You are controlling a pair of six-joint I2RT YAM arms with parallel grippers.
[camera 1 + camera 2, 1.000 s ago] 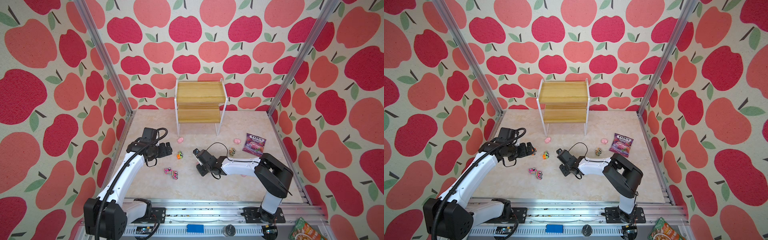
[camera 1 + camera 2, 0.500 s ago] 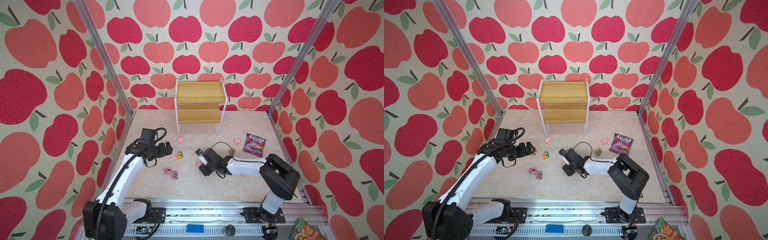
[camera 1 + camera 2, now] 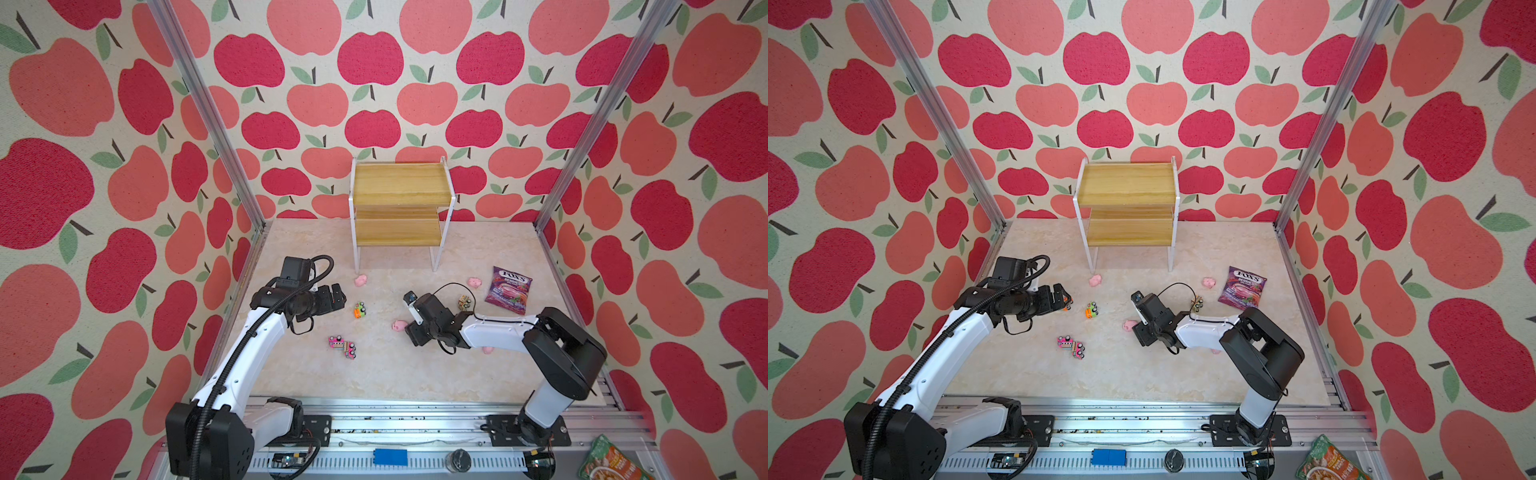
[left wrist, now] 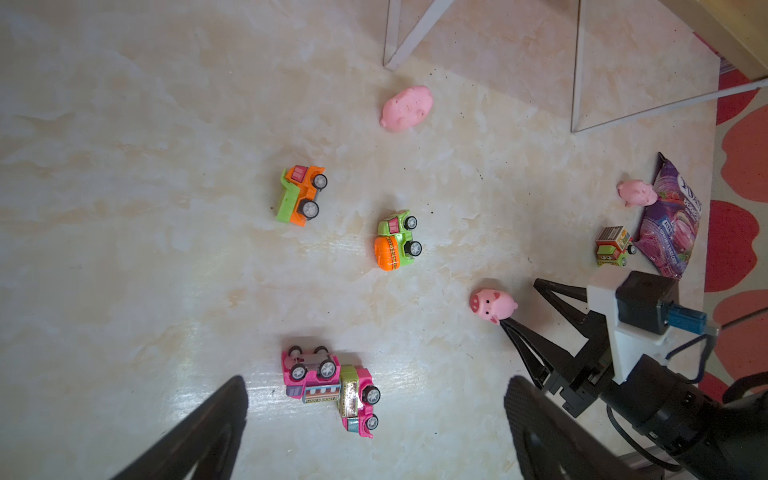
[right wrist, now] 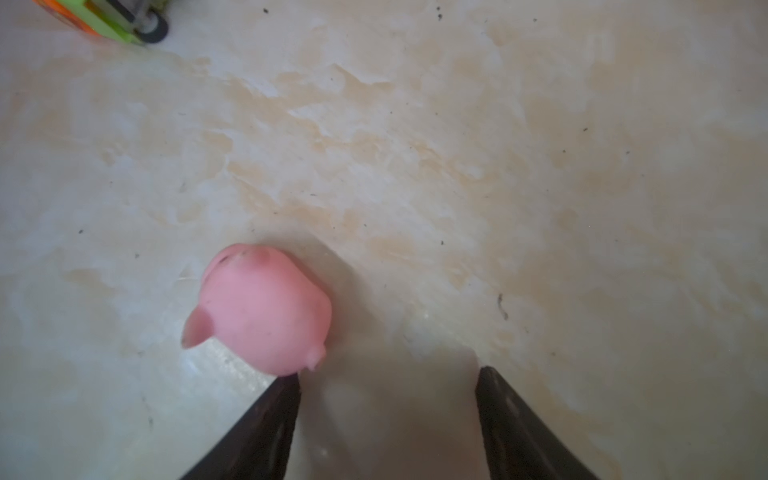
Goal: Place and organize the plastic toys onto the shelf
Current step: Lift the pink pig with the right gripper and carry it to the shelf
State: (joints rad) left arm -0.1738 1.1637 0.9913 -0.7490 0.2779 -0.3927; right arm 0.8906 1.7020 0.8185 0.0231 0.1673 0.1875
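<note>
Right fingers apart, tip at pig edge; open floor ahead.

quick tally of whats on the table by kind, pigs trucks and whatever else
pink pigs: 4 (one partly hidden under the right arm)
toy trucks: 5
purple candy bag: 1
shelf: 1
total: 11
</note>
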